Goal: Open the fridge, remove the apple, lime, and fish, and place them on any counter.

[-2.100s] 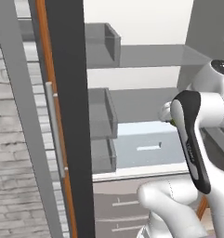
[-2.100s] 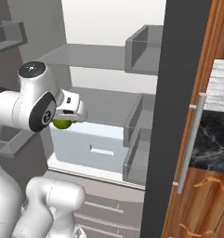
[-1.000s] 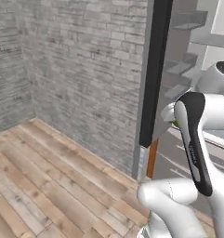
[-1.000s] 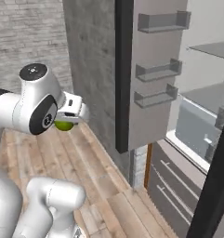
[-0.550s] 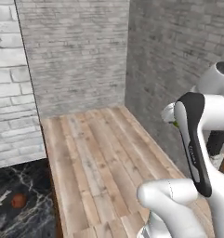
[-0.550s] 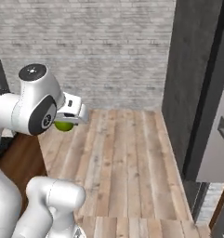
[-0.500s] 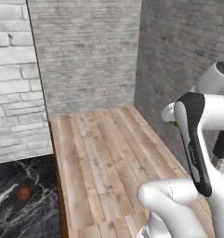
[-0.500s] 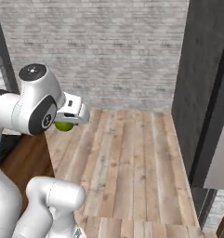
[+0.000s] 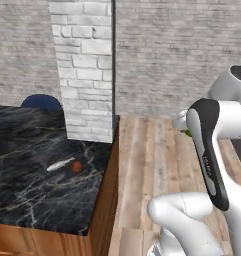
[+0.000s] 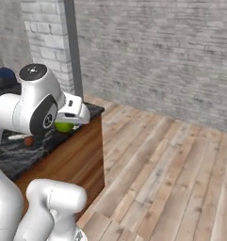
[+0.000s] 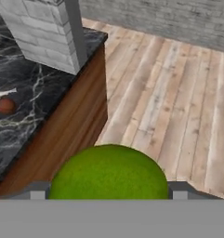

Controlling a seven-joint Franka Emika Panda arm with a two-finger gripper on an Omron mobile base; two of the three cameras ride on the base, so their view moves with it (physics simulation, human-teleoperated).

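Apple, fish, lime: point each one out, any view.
apple [image 9: 77, 166], left base view: middle of the fruit, on the counter.
fish [image 9: 60, 164], left base view: mid-body, lying beside the apple.
lime [image 11: 108, 174], hand view: centre of its visible top, between the gripper tips.

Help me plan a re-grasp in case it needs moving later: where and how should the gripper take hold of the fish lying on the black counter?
The fish lies flat on the counter, long and slender, with the apple close by its right end. Probably best to come straight down and close across its narrow mid-body, jaws crosswise to its length, keeping away from the apple end.
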